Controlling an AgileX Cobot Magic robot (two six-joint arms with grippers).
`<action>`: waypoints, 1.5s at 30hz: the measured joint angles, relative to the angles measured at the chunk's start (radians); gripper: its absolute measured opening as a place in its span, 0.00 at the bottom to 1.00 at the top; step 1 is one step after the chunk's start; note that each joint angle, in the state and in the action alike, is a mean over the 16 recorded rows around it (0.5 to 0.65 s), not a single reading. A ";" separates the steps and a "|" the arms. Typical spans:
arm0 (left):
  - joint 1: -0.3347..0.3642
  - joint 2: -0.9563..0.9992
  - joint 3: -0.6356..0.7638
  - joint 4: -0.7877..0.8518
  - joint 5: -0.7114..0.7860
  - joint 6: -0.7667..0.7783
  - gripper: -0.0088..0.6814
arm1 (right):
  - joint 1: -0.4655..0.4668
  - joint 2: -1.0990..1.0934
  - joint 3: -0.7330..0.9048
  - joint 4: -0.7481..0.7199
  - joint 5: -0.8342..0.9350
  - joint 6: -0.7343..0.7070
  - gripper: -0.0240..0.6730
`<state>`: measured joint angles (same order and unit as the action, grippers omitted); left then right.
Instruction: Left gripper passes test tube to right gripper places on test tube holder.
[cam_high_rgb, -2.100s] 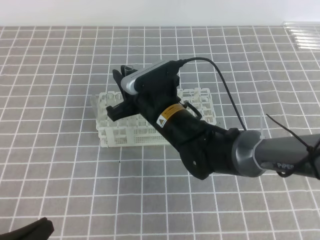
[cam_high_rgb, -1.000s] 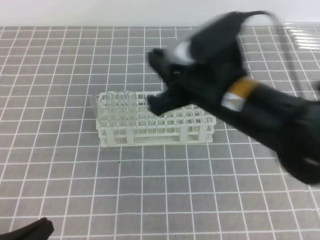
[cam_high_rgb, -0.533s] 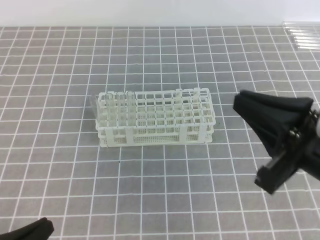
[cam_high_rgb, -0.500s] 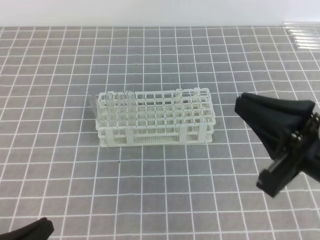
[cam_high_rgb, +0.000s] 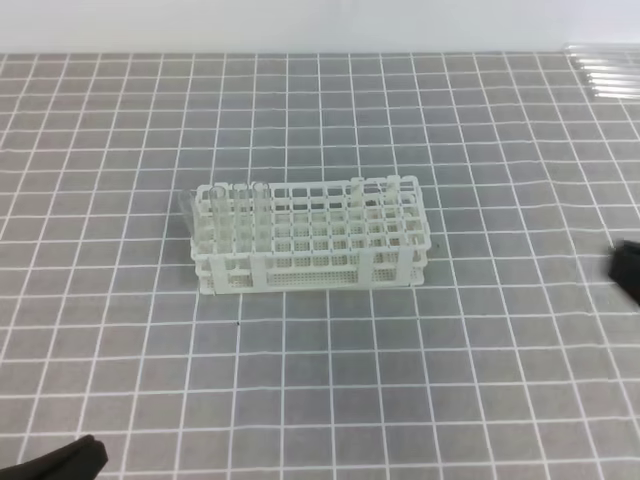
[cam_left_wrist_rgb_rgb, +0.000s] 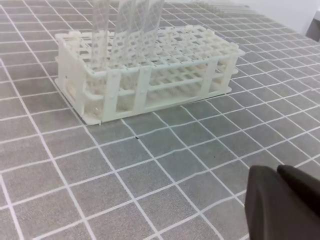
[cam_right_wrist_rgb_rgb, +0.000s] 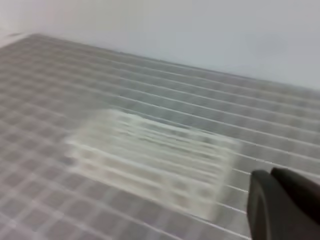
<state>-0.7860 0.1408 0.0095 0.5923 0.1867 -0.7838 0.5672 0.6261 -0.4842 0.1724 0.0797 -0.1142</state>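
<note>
A: Item one, the test tube holder (cam_high_rgb: 312, 235). Where did it stand?

B: White lattice rack, standing level near the middle of the grey gridded surface (cam_high_rgb: 120, 380), a little toward the far edge. Long side faced the near edge. Mesh base visible through the front openings.

A: Contents?

B: Several clear tubes (cam_high_rgb: 232, 212) stood upright in the holes at the rack's left end. They were near see-through, so no count was taken. Which of them was the task's test tube could not be told apart from the others. In the left wrist view the same tubes (cam_left_wrist_rgb_rgb: 125, 25) rose above the rack's (cam_left_wrist_rgb_rgb: 145, 70) top tier.

A: Item two, the left gripper.

B: Only a black tip (cam_high_rgb: 60, 462) showed at the near-left corner of the surface. From its own camera the left gripper (cam_left_wrist_rgb_rgb: 282, 202) appeared low at the right, jaws pressed together, nothing between them, well apart from the rack.

A: Item three, the right gripper.

B: A black sliver (cam_high_rgb: 628, 268) at the right edge of the surface, well apart from the rack. Its own view was blurred; the right gripper (cam_right_wrist_rgb_rgb: 280, 200) showed there with jaws closed and empty, the rack (cam_right_wrist_rgb_rgb: 150, 160) a pale smear beyond.

A: Anything else?

B: A row of spare clear tubes (cam_high_rgb: 605, 75) lay at the far-right corner.
</note>
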 joint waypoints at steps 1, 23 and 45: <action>0.000 0.000 0.000 0.000 0.000 0.000 0.01 | -0.039 -0.040 0.021 0.006 0.021 0.000 0.02; -0.001 0.000 0.002 0.003 0.027 0.000 0.01 | -0.558 -0.642 0.421 0.178 0.172 -0.011 0.02; 0.000 -0.001 0.001 0.003 0.031 0.000 0.01 | -0.471 -0.642 0.485 -0.019 0.242 0.031 0.02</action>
<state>-0.7864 0.1398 0.0101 0.5957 0.2181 -0.7838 0.0960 -0.0157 0.0004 0.1534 0.3218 -0.0833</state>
